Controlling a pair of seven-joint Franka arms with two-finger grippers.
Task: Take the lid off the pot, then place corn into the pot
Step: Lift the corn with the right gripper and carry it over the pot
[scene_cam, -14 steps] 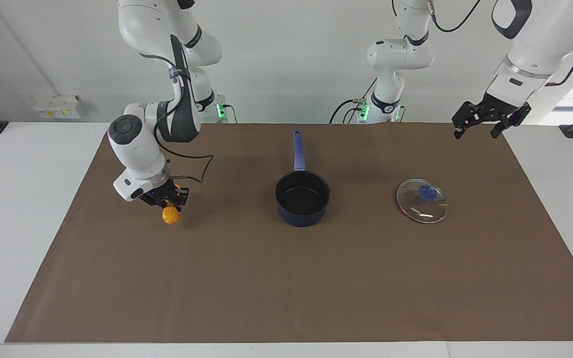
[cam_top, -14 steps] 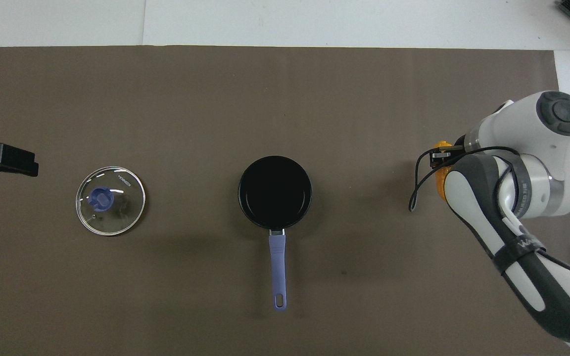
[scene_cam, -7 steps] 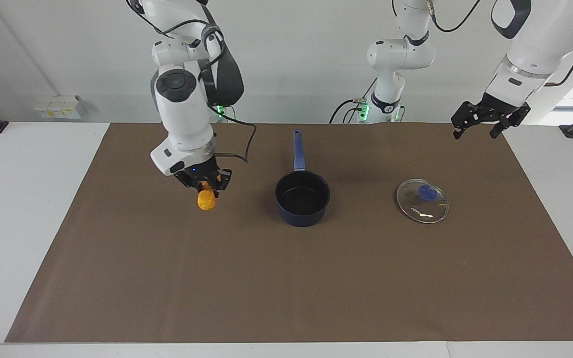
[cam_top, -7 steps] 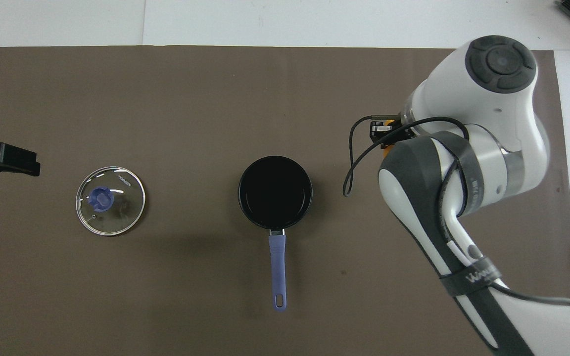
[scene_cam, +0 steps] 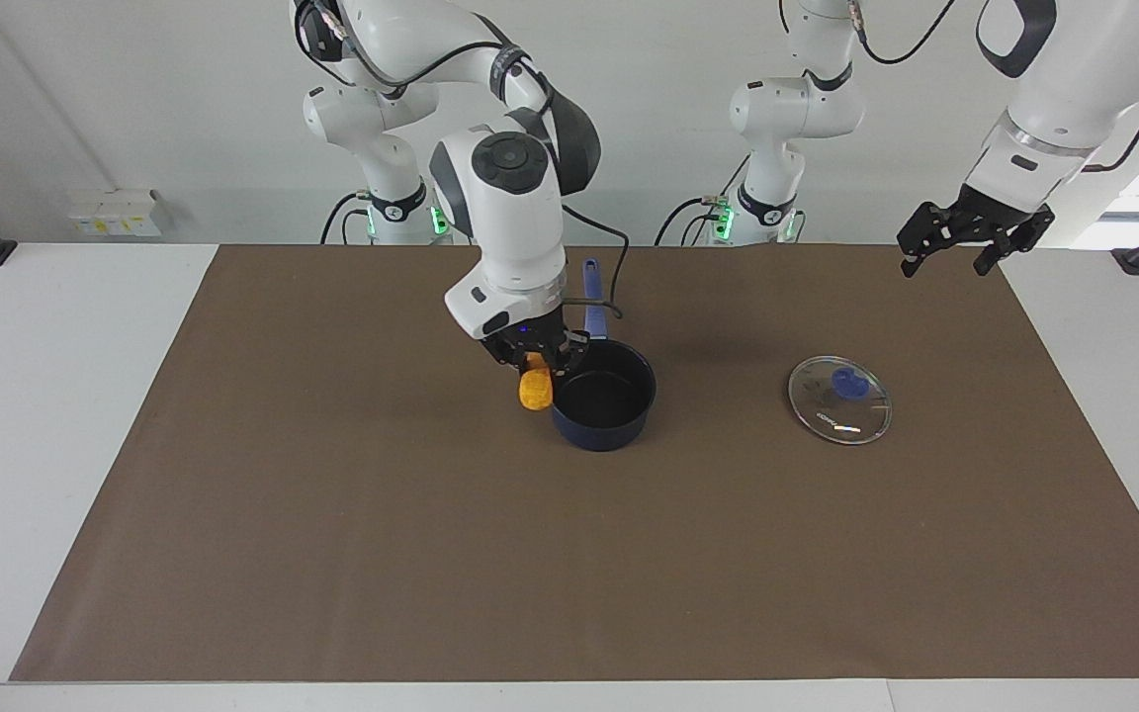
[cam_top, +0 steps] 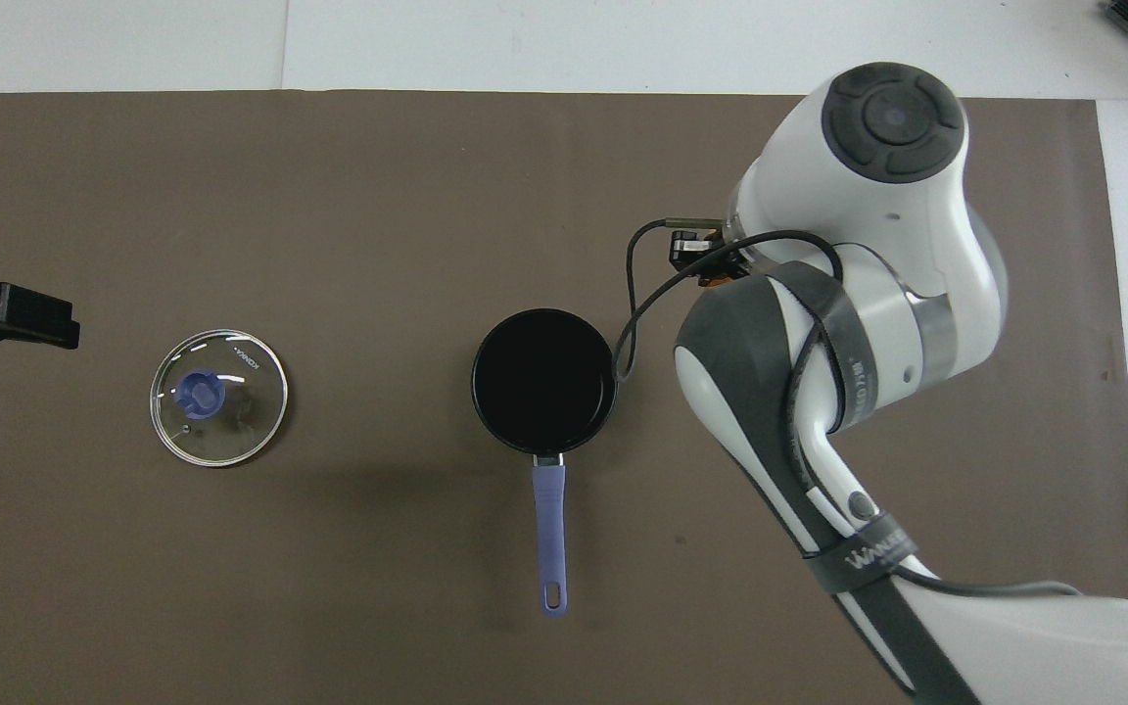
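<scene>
White tabletop [scene_cam: 65,415] under a brown mat [scene_cam: 569,554], white wall at the robots' end. Going near to far from the facing camera: the mat's front stretch is bare. Lid [scene_cam: 839,400] lies flat on the mat toward the left arm's end, blue knob up, well apart from the pot [scene_cam: 601,396]. Pot sits mid-mat, uncovered, black inside showing, long blue handle pointing toward the robots. Corn [scene_cam: 535,390] hangs upright in the air, lower end down, just beside the pot's rim on the side toward the right arm's end, not inside the pot. Right gripper [scene_cam: 534,364] has jaws clenched on the corn's upper end, over the mat at the pot's edge; in the overhead view the arm mostly hides it. Left gripper [scene_cam: 960,242] hovers raised over the mat's side edge at the left arm's end, jaws released, holding nothing, waiting.
</scene>
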